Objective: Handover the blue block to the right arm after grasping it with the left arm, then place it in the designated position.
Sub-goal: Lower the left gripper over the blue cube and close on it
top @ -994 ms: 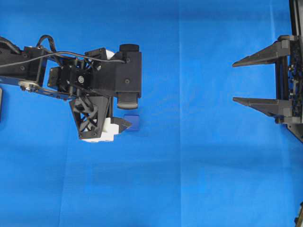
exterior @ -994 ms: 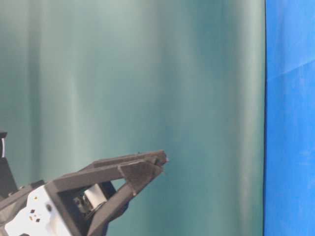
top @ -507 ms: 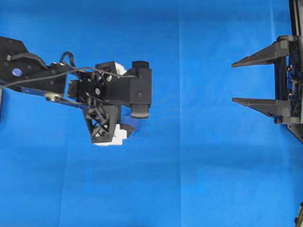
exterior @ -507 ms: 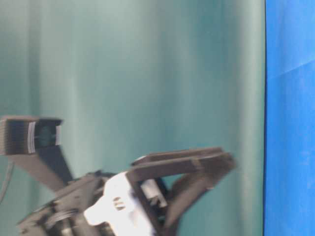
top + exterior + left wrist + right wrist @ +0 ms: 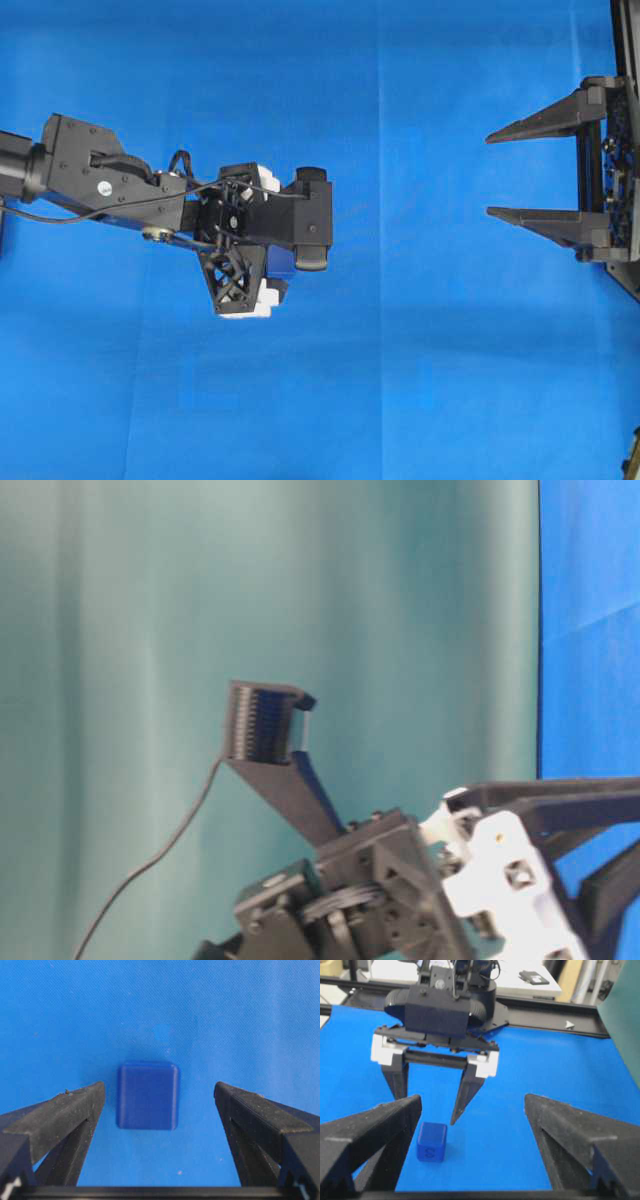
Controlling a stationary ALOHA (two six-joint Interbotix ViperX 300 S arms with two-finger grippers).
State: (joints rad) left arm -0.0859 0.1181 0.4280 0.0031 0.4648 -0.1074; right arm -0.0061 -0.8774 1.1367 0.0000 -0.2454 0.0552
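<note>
Overhead view shows the left arm (image 5: 180, 205) has swung rightward over the last second, now covering only a small part of the blue block (image 5: 281, 262), so grasping looks imminent. Its claw (image 5: 159, 1105) is spread wide and empty, the block resting on the blue cloth (image 5: 240, 1015) mid-frame between the fingers, touching neither. At right, the right arm's claw (image 5: 525, 170) waits released.

From overhead, the left gripper (image 5: 262, 268) hides only a small part of the blue block (image 5: 281, 262).
</note>
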